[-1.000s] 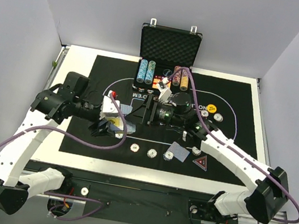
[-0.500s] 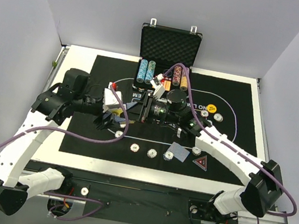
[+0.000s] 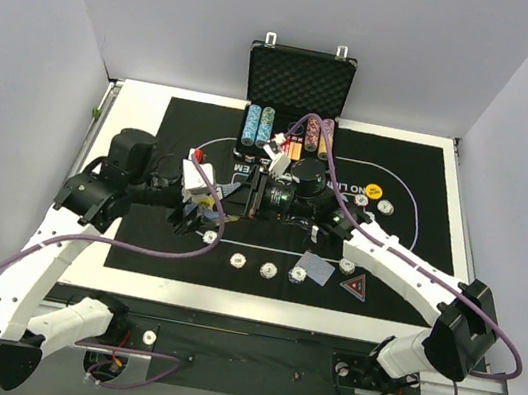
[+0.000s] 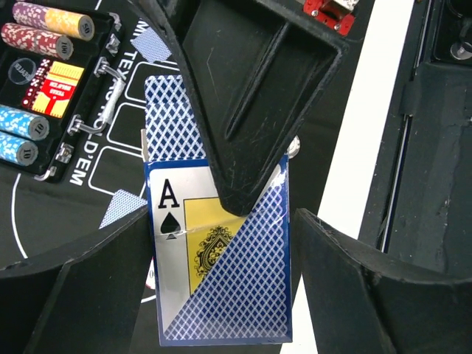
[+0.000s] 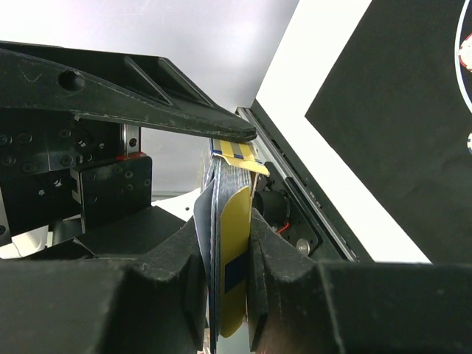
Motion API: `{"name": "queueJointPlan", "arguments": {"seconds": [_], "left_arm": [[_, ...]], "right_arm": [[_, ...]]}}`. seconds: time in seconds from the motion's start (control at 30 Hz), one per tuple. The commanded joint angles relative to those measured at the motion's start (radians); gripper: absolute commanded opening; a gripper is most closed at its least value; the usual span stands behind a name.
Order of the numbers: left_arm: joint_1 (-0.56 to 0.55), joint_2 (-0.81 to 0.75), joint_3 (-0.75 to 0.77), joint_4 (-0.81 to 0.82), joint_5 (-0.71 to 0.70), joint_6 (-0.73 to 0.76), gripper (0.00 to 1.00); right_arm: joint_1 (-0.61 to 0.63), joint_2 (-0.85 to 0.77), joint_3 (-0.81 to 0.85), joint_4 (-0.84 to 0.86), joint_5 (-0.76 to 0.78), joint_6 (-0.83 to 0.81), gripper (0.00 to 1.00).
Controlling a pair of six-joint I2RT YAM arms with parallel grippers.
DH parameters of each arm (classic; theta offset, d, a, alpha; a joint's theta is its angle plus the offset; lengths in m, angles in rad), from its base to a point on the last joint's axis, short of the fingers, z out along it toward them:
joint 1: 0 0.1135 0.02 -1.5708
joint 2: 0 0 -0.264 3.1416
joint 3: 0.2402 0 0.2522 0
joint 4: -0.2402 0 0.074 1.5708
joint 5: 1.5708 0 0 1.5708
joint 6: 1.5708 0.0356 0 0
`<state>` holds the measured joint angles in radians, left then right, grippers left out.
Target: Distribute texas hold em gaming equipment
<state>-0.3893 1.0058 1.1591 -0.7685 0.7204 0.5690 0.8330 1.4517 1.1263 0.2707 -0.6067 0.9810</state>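
Right wrist view, bottom centre: right fingers (image 5: 173, 259) pinch the deck (image 5: 233, 251) edge-on; left wrist view shows its ace face between spread left fingers (image 4: 81, 295).

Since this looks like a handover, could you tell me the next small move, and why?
Probably draw the right gripper back with the card box: its fingers pinch the box, while the left gripper's fingers stand apart from its sides.

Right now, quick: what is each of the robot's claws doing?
Left gripper: jaws apart beside the blue-and-yellow playing-card box; grip cannot be told.
Right gripper: shut on that box.
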Motion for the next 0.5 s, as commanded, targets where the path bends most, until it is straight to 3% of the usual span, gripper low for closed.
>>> {"name": "queueJointPlan", "arguments": {"seconds": [0.0,0.23,0.47], "left_arm": [[-0.017,0.007,-0.010,0.028,0.036,0.011,0.85],[-0.022,0.042,0.014,-0.124,0.024,0.172,0.84],[-0.022,0.070,0.050,-0.218,0.011,0.284,0.64]], "right_arm": [[0.009,-0.010,0.056,0.039,-0.015,-0.027,0.00],[0.009,-0.007,0.066,0.036,-0.015,-0.030,0.00],[0.009,-0.013,0.047,0.048,-0.016,-0.022,0.00]]}}
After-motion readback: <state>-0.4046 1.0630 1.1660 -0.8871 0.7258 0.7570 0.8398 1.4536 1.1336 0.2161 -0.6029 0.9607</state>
